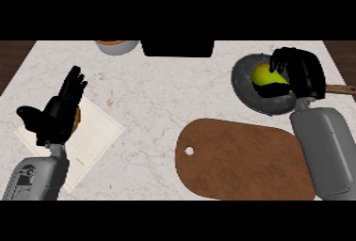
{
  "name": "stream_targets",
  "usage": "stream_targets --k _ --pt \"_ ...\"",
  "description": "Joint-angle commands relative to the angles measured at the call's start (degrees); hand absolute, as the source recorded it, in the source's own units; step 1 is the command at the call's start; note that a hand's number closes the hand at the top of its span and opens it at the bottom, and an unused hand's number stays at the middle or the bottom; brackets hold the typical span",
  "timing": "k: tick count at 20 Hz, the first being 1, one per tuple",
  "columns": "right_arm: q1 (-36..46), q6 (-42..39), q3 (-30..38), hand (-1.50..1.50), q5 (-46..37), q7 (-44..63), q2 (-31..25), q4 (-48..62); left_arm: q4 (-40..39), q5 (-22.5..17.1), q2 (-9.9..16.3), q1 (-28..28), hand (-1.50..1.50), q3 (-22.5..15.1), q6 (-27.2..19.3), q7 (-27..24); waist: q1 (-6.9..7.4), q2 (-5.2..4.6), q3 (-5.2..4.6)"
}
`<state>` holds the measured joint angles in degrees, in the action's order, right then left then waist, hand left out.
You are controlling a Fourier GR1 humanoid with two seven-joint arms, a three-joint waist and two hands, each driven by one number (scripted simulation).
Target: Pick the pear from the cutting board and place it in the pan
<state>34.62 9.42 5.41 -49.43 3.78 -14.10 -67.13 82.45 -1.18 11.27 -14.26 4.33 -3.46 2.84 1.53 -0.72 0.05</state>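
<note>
A yellow-green pear (267,75) shows inside the dark grey pan (246,89) at the counter's right. My right hand (300,70) is over the pan, with fingers and thumb curled round the pear, hiding its right side. The pan's brown handle (341,88) sticks out to the right behind the hand. The brown cutting board (240,160) lies in front of the pan with nothing on it. My left hand (55,110) rests open at the left, fingers up.
A white napkin (94,136) with a brown round item partly hidden lies under the left hand. A bowl with an orange inside (116,46) and a black box (177,48) stand at the counter's far edge.
</note>
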Motion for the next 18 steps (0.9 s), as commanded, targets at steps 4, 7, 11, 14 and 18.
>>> stream_targets --k 4,7,11,14,18 --pt "10.33 12.53 6.39 1.50 -2.02 -10.79 -4.19 27.85 -0.65 0.34 -0.76 -1.35 0.00 -0.39 -0.13 -0.61 1.84 -0.70 0.09" --pt "12.65 15.16 9.79 1.50 0.21 -15.62 -6.58 34.55 -1.76 -0.67 -0.29 -1.53 0.00 0.11 1.30 -1.33 2.78 -1.23 0.16" --pt "13.14 16.92 11.71 1.50 1.29 -21.61 -8.31 42.20 0.94 0.46 -2.31 -2.52 0.00 -1.87 -0.48 0.77 3.28 -1.42 0.29" --pt "15.32 12.15 13.96 -1.50 4.30 -20.69 -6.94 47.27 0.48 0.22 -1.49 -2.77 0.00 -1.27 0.05 0.97 3.50 -1.45 0.24" --pt "17.55 -1.56 15.38 -1.50 7.57 -20.84 -7.45 52.08 -0.33 1.40 -3.00 -2.86 0.00 -2.68 -0.71 -0.41 3.48 -1.63 0.25"
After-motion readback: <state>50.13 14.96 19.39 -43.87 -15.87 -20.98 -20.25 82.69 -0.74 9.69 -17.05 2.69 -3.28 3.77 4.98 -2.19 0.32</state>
